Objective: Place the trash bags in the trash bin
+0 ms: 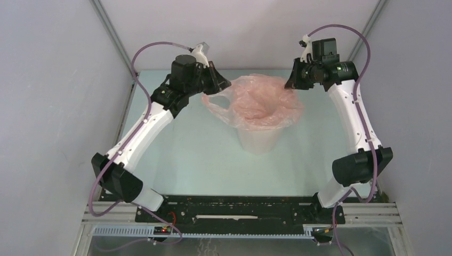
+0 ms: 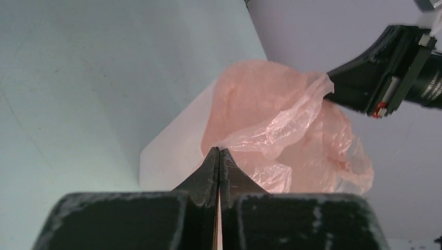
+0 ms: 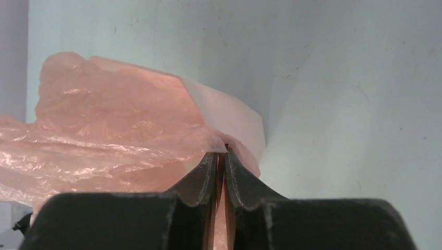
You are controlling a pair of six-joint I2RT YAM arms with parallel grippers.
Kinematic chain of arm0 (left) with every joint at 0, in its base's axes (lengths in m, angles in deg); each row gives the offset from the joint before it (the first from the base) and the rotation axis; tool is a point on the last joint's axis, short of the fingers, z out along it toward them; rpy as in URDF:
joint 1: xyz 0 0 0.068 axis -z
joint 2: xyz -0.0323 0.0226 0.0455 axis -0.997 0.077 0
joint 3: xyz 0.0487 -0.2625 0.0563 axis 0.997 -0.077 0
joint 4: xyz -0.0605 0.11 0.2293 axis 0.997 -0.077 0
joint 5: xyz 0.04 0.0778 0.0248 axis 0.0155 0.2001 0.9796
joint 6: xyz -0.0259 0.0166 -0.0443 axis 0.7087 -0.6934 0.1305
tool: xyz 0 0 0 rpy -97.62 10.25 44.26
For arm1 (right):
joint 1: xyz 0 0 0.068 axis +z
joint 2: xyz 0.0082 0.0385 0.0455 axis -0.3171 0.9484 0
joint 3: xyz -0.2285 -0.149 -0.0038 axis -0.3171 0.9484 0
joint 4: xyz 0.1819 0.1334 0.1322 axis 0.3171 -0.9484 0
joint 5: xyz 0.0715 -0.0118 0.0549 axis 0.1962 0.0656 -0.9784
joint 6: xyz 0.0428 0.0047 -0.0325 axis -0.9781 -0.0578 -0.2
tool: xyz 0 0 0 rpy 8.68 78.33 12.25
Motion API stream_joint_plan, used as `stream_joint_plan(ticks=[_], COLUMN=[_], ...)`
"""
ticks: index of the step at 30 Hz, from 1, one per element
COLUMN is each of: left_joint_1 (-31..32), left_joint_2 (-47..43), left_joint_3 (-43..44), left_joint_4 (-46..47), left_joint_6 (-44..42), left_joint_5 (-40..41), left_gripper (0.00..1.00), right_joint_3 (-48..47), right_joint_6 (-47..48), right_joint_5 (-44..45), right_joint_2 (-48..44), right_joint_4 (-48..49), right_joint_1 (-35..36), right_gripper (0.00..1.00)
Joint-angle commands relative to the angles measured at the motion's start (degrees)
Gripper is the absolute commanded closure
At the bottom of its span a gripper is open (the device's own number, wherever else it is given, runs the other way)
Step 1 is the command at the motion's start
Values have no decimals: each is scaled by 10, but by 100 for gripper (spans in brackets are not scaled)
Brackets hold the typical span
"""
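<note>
I see the trash bag (image 1: 261, 101) draped over the rim of the trash bin (image 1: 258, 140), sagging inside. My left gripper (image 1: 221, 85), at the bin's left, and my right gripper (image 1: 292, 82), at its right, each pinch the film with their fingers closed tight

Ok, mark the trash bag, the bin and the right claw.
trash bag (image 1: 264, 101): top view, crumpled film over the bin's mouth.
bin (image 1: 258, 141): top view, bare wall below the bag.
right claw (image 3: 222, 152): right wrist view, between its fingertips, shut on bag film.
</note>
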Motion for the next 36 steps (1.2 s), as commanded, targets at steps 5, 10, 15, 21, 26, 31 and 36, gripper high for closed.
stream_joint_plan(ticks=[5, 10, 15, 21, 26, 31, 36], left_joint_1=[-49, -59, -60, -60, -60, -60, -60], left_joint_2=[93, 136, 158, 165, 163, 168, 185], left_joint_3=[26, 42, 54, 53, 50, 54, 63], left_joint_4=[68, 63, 54, 54, 50, 50, 33], left_joint_6=[156, 197, 218, 216, 213, 220, 227], left_joint_5=[-38, -64, -80, -93, -95, -102, -105], left_gripper=[100, 100, 100, 100, 100, 99, 98], right_joint_3=[-34, -36, -67, -66, -45, -2, 75], right_joint_6=[-31, -33, -41, -71, -75, -65, -67], right_joint_5=[-34, -52, -76, -52, -35, -34, -46], right_joint_2=[41, 45, 28, 13, 53, 72, 46], right_joint_4=[-17, -21, -18, 42, 42, 51, 72], right_joint_1=[-28, -32, -34, -42, -55, -57, -57], right_gripper=[85, 82, 74, 76, 77, 77, 76])
